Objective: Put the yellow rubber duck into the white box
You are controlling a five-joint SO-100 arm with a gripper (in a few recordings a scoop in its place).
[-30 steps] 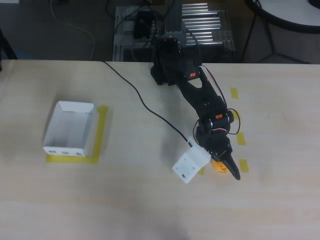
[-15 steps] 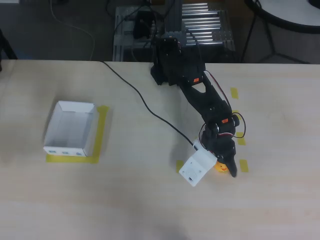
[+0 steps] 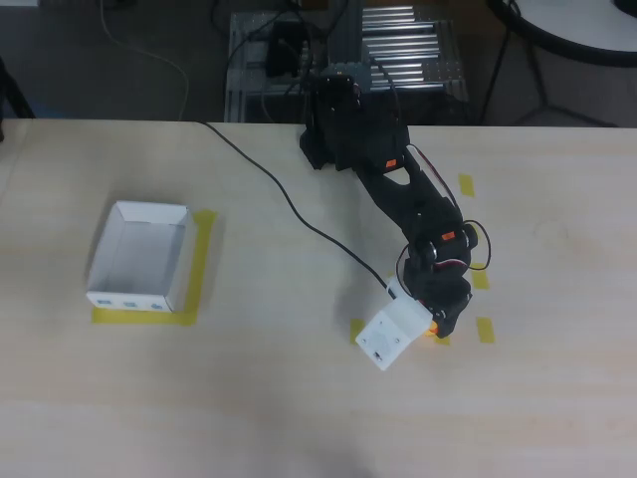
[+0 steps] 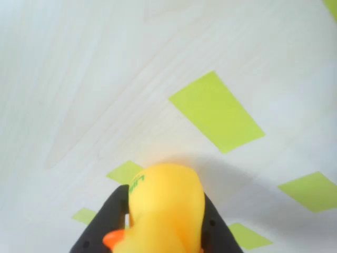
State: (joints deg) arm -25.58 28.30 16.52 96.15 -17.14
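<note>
Reaching low over the table, end effector clamps yellow rubber duck.

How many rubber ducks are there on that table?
1. The yellow rubber duck sits between the black fingers, far from the white box. The arm could hide another.

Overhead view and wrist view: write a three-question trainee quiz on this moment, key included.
1. True or false: the small yellow rubber duck sits between the gripper jaws in the wrist view.
2. In the overhead view, the shallow white cardboard box lies on which side of the arm: A left, B right?
3. Fill in: flat yellow-green ____ strips mark the pale wooden table.

Key: 1 true; 2 A; 3 tape.
</note>
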